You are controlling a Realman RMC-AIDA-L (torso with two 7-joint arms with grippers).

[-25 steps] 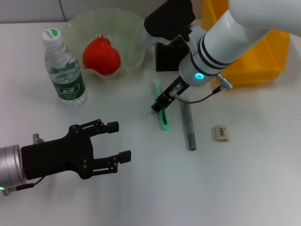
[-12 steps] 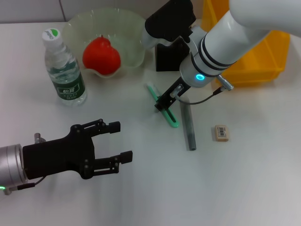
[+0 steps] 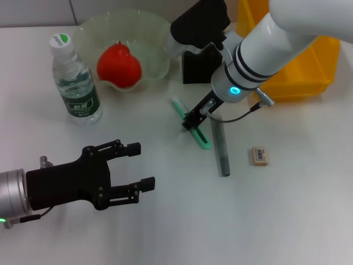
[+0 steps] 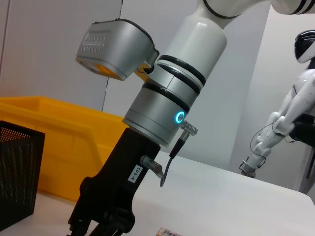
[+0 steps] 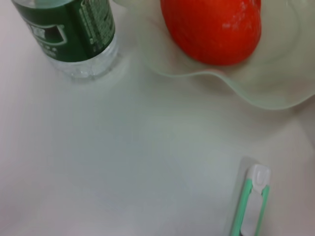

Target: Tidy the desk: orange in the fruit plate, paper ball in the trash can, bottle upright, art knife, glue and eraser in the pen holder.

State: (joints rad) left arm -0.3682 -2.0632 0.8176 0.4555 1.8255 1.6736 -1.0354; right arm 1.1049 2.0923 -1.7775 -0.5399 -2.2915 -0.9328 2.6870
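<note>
My right gripper (image 3: 192, 120) is down at the table, shut on the middle of the green art knife (image 3: 190, 122), which lies slanted; the knife also shows in the right wrist view (image 5: 251, 201). The grey glue stick (image 3: 220, 148) lies just right of it and the eraser (image 3: 260, 155) farther right. The black mesh pen holder (image 3: 197, 67) stands behind the gripper. The orange (image 3: 118, 66) sits in the pale green fruit plate (image 3: 88, 30). The bottle (image 3: 74, 80) stands upright at the left. The yellow trash can (image 3: 300, 63) is at the back right. My left gripper (image 3: 140, 165) is open and empty at the front left. No paper ball is in view.
The left wrist view shows the right arm's gripper (image 4: 98, 223), the pen holder (image 4: 17, 182) and the trash can (image 4: 74, 142) behind it. A white humanoid robot (image 4: 290, 123) stands in the background.
The right gripper has swung the art knife from nearly straight to slanted, its near end now pointing right toward the glue stick. The left arm has not moved.
</note>
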